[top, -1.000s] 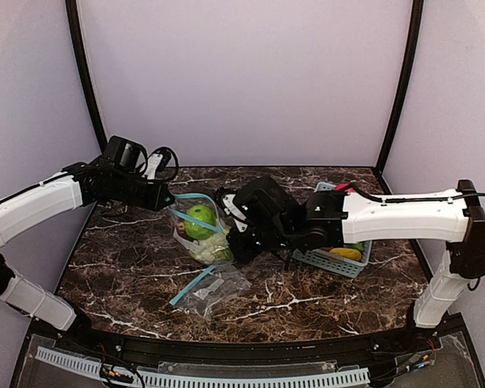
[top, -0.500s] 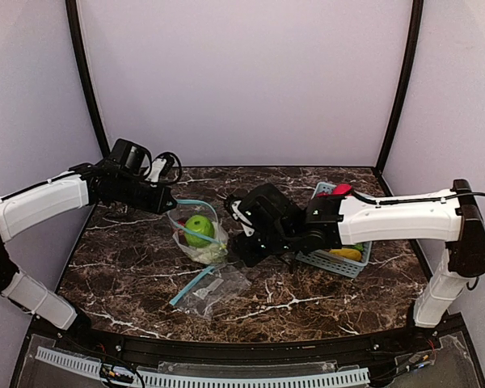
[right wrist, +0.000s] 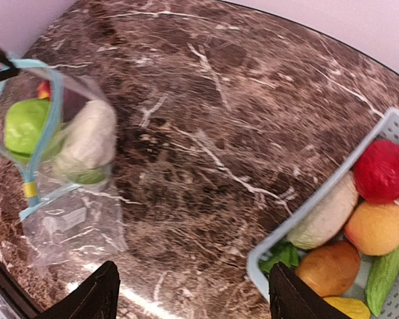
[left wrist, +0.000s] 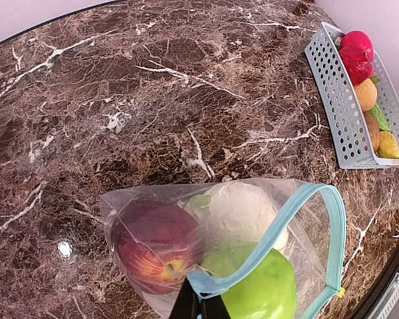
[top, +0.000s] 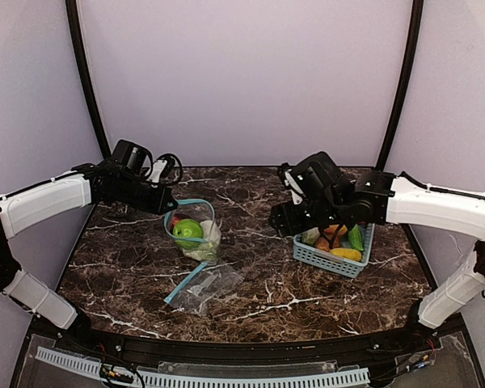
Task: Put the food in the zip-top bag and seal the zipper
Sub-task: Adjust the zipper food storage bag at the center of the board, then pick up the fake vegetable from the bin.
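The clear zip-top bag (top: 196, 236) with a light-blue zipper rim stands on the marble table, mouth up. My left gripper (top: 168, 208) is shut on its rim (left wrist: 206, 282), holding it up. Inside the bag are food pieces: a green apple (left wrist: 263, 292), a red apple (left wrist: 153, 249) and a white cauliflower (left wrist: 236, 212). My right gripper (top: 281, 221) hangs open and empty over bare table, between the bag and the basket; in the right wrist view its fingers (right wrist: 100, 296) stand far apart. More food (right wrist: 376, 229) lies in the basket.
The light-blue slotted basket (top: 327, 260) stands at the right, its corner (right wrist: 289, 219) just by my right gripper. A second, flat clear bag (top: 204, 287) with a blue strip lies in front of the filled one. Purple walls close in the table's back and sides.
My right gripper has opened and pulled back to the right, from the bag's mouth to beside the basket. The left gripper still holds the rim; the bag stands a little more upright.
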Controlling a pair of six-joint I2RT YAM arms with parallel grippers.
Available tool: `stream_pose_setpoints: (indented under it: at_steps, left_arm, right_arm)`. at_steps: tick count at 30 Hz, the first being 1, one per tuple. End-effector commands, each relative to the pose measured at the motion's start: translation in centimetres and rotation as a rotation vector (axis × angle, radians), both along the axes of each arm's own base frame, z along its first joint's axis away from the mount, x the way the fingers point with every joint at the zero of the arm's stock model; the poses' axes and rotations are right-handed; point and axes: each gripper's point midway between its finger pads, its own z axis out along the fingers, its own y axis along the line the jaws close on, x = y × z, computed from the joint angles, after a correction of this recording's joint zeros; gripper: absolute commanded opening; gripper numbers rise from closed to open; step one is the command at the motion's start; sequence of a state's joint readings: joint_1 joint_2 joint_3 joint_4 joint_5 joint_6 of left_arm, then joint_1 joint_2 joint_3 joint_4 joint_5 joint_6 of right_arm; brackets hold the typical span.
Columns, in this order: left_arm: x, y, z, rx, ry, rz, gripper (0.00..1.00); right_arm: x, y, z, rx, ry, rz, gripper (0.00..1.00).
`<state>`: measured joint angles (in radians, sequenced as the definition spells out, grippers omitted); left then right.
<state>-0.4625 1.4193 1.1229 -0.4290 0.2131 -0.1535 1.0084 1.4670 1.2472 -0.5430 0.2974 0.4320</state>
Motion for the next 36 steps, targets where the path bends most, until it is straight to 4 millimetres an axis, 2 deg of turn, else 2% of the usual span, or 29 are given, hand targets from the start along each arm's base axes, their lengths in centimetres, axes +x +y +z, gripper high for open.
stream_pose_setpoints:
  at_steps: [1,9,15,20,26,36]
  left_arm:
    - [-0.2,-0.1,0.2,-0.013,0.003,-0.003,0.01]
    - [-0.2,-0.1,0.4,-0.017,0.001,-0.005,0.01]
    - [-0.3,-0.1,0.6,-0.023,-0.004,-0.007,0.01]
    - [-0.3,0.0,0.8,-0.022,-0.01,-0.004,0.01]
    - [-0.3,0.0,0.9,-0.02,-0.013,-0.003,0.01]
    - [-0.3,0.2,1.0,-0.013,-0.018,-0.001,0.01]
  right_arm:
    - [1.4,-7.1,-3.0,-0.108,0.089,-0.187,0.75]
    - [3.0,-16.2,-6.1,-0.127,0.19,-0.383,0.75]
    - [3.9,-21.4,-9.1,-0.172,0.257,-0.48,0.66]
    - [5.0,-23.2,-10.4,-0.185,0.278,-0.505,0.57]
    - [6.7,-23.7,-11.8,-0.234,0.298,-0.493,0.46]
    - [8.7,-24.4,-14.0,-0.327,0.317,-0.496,0.42]
